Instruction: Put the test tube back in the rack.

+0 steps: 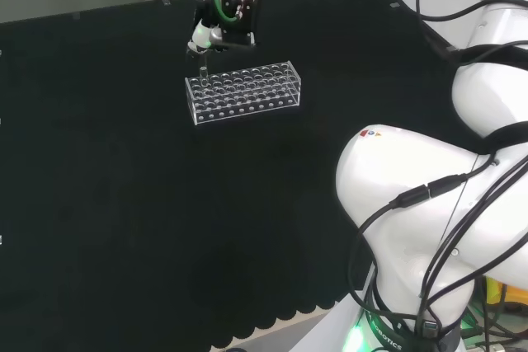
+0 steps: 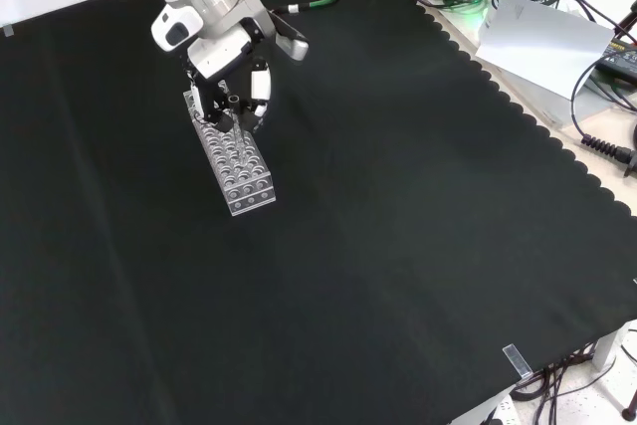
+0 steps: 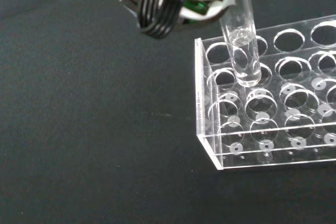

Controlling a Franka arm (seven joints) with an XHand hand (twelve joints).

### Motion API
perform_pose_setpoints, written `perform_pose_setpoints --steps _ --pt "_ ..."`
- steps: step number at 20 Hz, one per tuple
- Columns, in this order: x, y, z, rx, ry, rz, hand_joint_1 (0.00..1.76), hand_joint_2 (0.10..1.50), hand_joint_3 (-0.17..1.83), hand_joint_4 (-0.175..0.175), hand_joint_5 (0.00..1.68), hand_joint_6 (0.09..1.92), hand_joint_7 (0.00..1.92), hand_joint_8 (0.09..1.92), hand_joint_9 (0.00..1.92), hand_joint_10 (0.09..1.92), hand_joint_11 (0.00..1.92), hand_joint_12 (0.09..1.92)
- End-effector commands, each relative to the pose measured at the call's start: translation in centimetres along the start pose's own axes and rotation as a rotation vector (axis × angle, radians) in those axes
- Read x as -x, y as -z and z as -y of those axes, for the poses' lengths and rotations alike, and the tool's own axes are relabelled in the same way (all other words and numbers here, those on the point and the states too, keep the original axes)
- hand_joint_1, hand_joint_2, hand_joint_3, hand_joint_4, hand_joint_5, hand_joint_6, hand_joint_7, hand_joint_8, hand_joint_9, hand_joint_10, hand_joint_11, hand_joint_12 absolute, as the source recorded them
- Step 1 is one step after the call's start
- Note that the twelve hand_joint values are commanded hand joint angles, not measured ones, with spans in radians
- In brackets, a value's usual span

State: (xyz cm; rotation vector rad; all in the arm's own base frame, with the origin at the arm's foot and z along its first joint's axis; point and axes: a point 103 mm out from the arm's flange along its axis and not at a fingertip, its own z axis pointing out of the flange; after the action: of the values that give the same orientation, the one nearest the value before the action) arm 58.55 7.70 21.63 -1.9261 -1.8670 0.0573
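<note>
Writing on the task's things is nowhere to be read: the clear plastic rack [image 1: 244, 92] and the glass test tube [image 3: 240, 40] carry no label that can be made out, and the only marks on the rack are small pale dots under its holes in the wrist view. In the head view the hand [image 1: 221, 22] hangs palm-down over the rack's left end, far across the black cloth of the bench [image 1: 107, 204]; in the front view it [image 2: 239, 87] comes in from the top and sits over the rack's [image 2: 239, 171] upper end. Its fingers are curled in around the test tube, pinching it near the top. The tube stands close to upright, slightly tilted, with its rounded bottom at the rim of a hole in the second row from the rack's end wall, just entering or just above it; which, the views do not settle.
</note>
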Motion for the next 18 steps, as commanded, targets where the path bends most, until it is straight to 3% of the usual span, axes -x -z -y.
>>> perform_pose_setpoints --steps 1,12,18 --pt "0.2 0.4 1.1 -0.004 0.007 -0.008 1.21 0.7 0.61 -0.175 1.25 0.69 1.65 0.58 1.56 0.56 1.25 0.86" --pt "-1.6 -1.5 1.5 -0.03 0.03 -0.041 1.21 0.7 0.61 -0.175 1.25 0.69 1.65 0.58 1.56 0.56 1.25 0.86" --pt "-1.5 -1.5 1.0 -0.031 0.036 -0.021 1.21 0.7 0.61 -0.175 1.25 0.69 1.65 0.58 1.56 0.56 1.25 0.86"
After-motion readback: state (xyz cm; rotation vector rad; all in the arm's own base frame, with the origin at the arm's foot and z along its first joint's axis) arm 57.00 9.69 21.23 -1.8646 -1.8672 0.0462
